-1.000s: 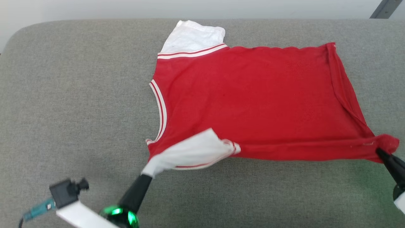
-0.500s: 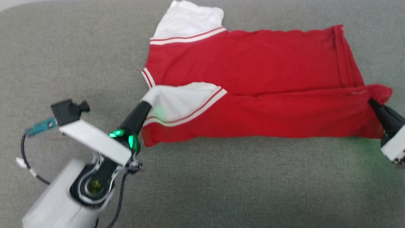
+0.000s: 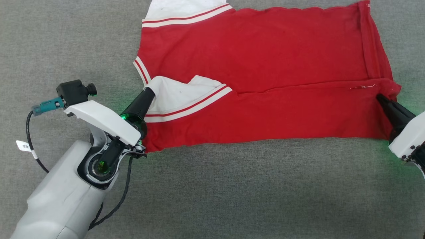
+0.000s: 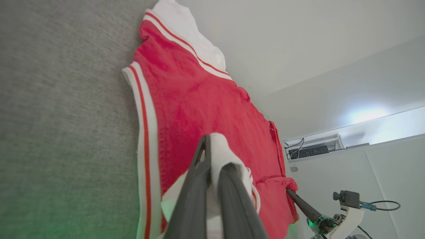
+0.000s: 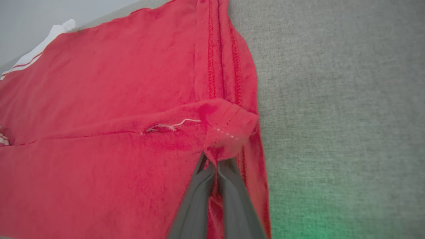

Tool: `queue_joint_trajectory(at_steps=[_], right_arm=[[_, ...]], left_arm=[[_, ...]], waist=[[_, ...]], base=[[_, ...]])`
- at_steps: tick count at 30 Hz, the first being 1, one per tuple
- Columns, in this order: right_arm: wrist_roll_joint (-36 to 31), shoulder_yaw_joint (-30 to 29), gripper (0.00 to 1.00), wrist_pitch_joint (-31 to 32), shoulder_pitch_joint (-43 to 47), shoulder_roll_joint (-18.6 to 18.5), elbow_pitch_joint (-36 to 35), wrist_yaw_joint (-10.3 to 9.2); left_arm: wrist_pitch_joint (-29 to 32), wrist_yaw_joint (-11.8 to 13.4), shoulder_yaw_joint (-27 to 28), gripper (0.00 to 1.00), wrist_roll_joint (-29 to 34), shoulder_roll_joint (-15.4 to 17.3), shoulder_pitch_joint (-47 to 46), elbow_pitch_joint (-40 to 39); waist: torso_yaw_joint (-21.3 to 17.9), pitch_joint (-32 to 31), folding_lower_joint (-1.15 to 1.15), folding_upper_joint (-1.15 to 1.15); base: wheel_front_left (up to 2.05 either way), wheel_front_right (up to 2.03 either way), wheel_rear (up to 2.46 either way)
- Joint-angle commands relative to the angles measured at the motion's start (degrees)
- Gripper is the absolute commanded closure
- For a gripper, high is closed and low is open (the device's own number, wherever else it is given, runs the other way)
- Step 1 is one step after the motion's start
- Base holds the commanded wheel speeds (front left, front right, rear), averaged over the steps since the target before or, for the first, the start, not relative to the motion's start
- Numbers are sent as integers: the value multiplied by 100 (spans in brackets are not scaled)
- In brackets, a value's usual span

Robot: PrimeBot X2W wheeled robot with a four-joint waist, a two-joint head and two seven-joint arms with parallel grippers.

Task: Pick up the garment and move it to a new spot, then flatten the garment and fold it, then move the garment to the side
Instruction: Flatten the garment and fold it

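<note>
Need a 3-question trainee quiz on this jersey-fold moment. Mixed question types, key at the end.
1. True or false: the left gripper and the right gripper are both shut on the garment.
2. Which part does the left gripper pinch? A. the white sleeve; B. a hood; C. a pocket.
3. Fill the gap: the garment lies on a ___ cloth surface.
Key: 1 true; 2 A; 3 grey.
</note>
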Motion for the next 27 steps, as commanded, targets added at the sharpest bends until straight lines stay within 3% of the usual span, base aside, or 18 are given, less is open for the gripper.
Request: queue_joint_trajectory(at_steps=[1, 3, 4, 5, 6, 7, 8, 16, 22, 27], right_arm=[[32, 29, 100, -61, -59, -21, 40, 0], [55, 88, 100, -114, -73, -22, 115, -1], [63, 122, 100, -134, -79, -15, 138, -1], [78, 152, 100, -160, -82, -9, 145, -1], [77, 191, 79, -189, -92, -11, 131, -1], [70, 221, 51, -245, -98, -20, 126, -1], [67, 250, 0, -284, -97, -33, 127, 0], [86, 241, 0, -526, 147, -164, -59, 0], [51, 105, 0, -540, 358, -233, -248, 0], [-2, 53, 0, -484, 448, -161, -391, 0]], left_arm=[[4, 7, -51, 100, 54, 20, -54, 92], [8, 8, -144, 100, 110, 37, -103, 222], [0, 8, -206, 93, 173, 67, -123, 280], [-66, 9, -264, 59, 260, 93, -154, 351], [-76, 14, -315, 8, 317, 117, -195, 394], [-84, 13, -399, 0, 418, 173, -244, 384], [-103, 13, -438, 0, 408, 202, -291, 358], [119, 9, -1166, 0, 1220, 1061, -883, -33], [1320, 88, -1754, 0, 1398, 1627, -1185, -511], [2588, 494, -2107, 0, 1071, 1948, -1076, -1141]], waist=[[-26, 20, 0, 0], [-40, 17, 0, 0], [-46, 4, 0, 0], [-52, -8, 0, 0], [-56, -24, 0, 0], [-58, -52, 0, 0], [-55, -87, 0, 0], [34, -495, 0, 0], [104, -727, 0, 0], [63, -754, 0, 0]], base=[[0, 0, 0], [0, 0, 0], [0, 0, 0], [0, 0, 0], [0, 0, 0], [0, 0, 0], [0, 0, 0], [0, 0, 0], [0, 0, 0], [0, 0, 0]])
